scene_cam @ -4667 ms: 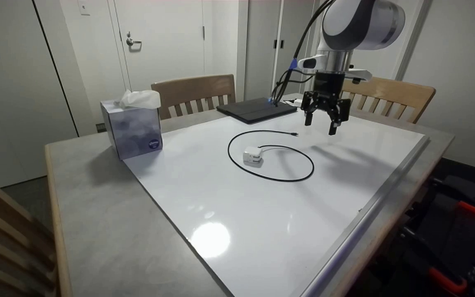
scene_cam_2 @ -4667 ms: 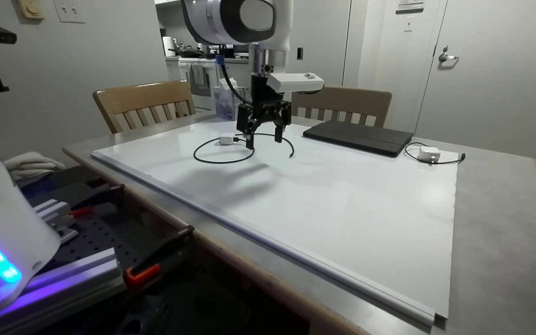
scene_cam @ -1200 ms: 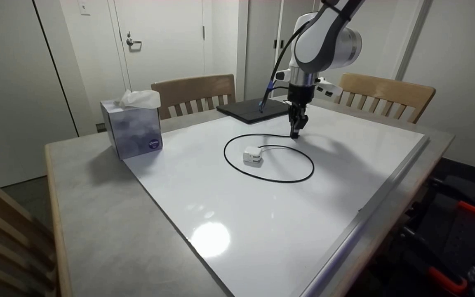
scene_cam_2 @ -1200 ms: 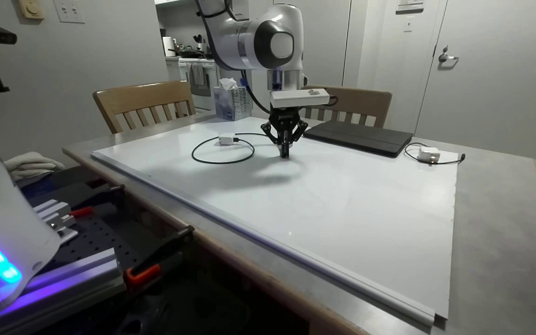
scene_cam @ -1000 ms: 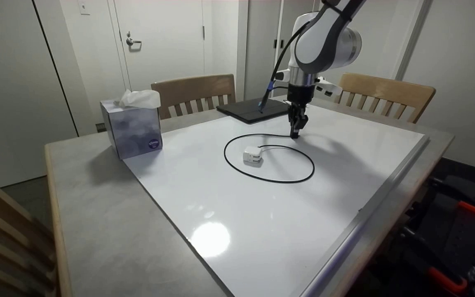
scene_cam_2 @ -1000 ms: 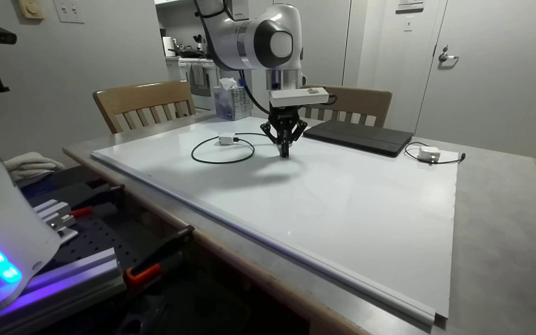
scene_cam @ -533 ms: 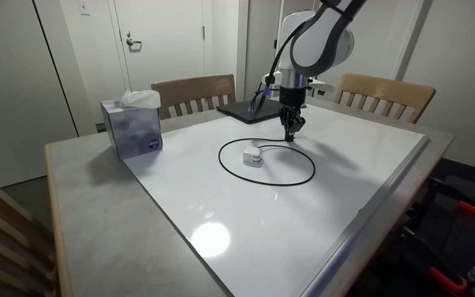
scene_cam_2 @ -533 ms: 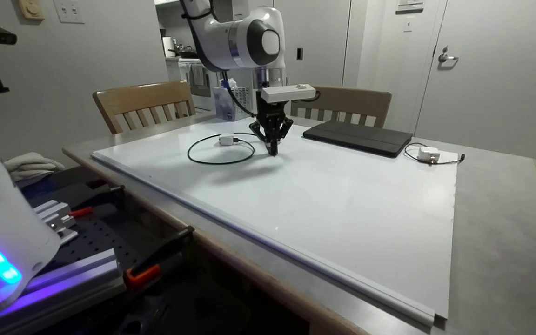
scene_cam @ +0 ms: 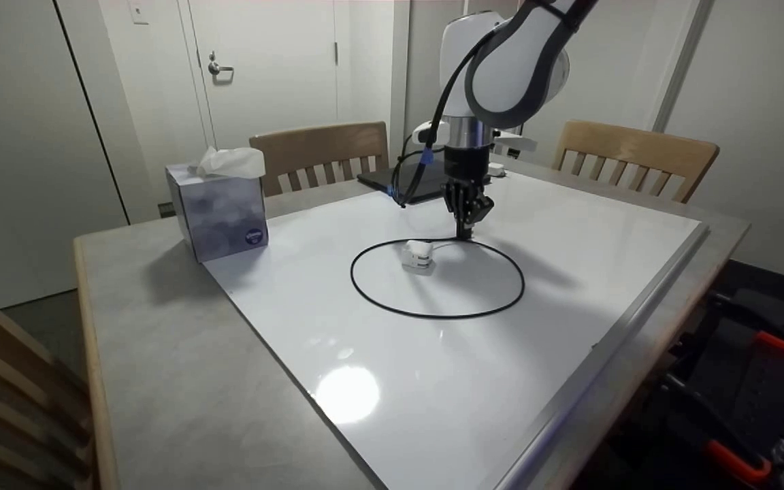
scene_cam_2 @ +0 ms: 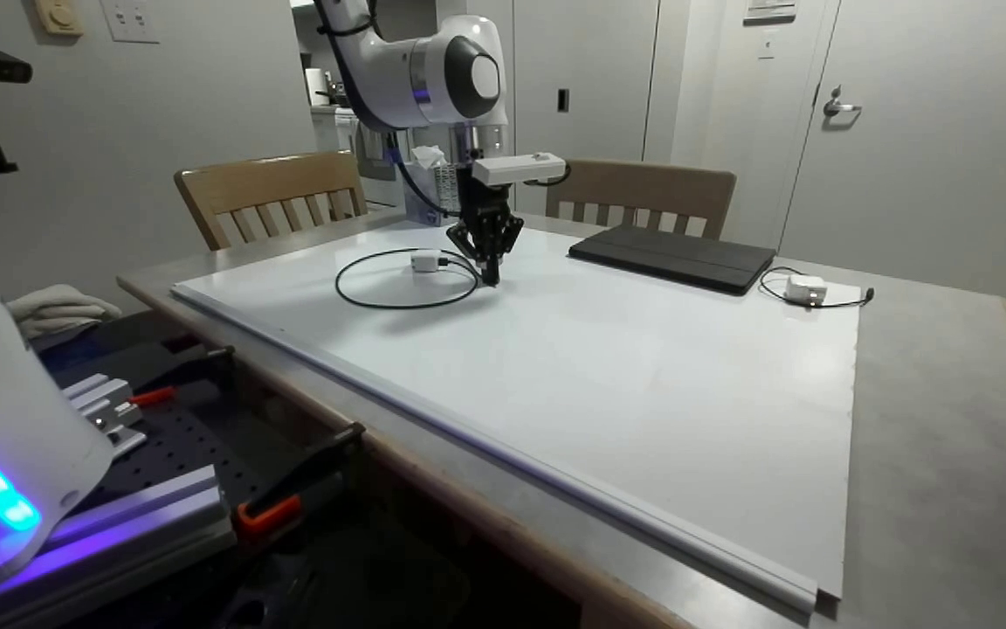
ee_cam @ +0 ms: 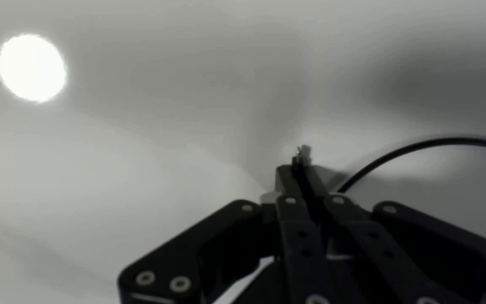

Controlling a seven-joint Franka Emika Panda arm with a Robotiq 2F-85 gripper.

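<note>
While the gripper points down close over the board, its jaws are closed on the end of the cable, whose tip pokes out beyond them in the wrist view. From there the cable loops widely on the board, with the charger joined to it lying inside the loop in both exterior views. A tissue box stands at a corner of the board, and a black case lies near a second charger.
</note>
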